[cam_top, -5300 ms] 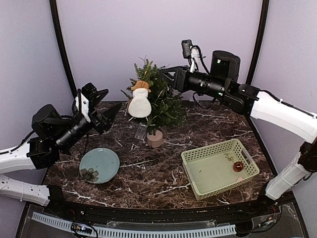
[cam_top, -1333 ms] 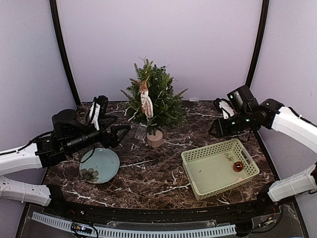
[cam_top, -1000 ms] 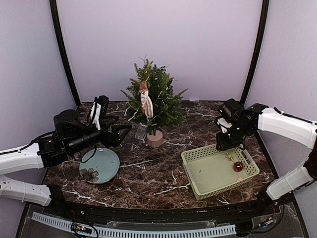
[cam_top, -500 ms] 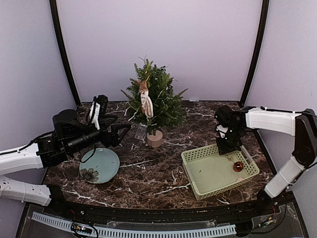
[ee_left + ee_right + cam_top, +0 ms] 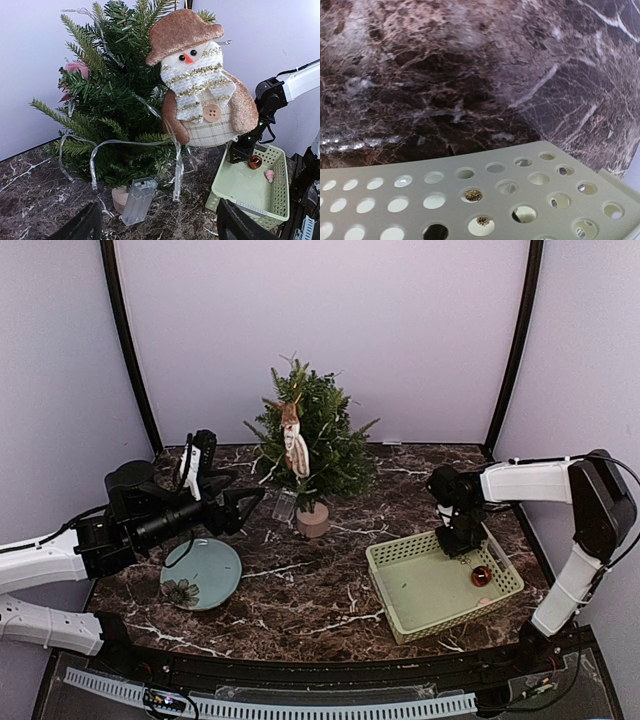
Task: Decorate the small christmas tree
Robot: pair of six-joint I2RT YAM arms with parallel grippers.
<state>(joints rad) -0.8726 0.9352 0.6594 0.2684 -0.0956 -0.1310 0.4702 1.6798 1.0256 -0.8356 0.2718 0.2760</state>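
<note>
Our right gripper (image 5: 462,542) has dropped over the basket's (image 5: 410,544) far rim, and we cannot tell its opening. Our left gripper (image 5: 250,510) stays wide open and empty beside the tree (image 5: 330,445).

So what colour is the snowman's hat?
Brown hat, clearest in the left wrist view.

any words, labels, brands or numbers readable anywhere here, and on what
No text reads clearly in any view.
Green basket: a pale strip on its near rim may be a label; too small to read.
Snowman ornament: no writing, only a button and gold trim.
Clear battery box under the small christmas tree: no print visible.
Blue plate: a flower pattern, no words.
</note>
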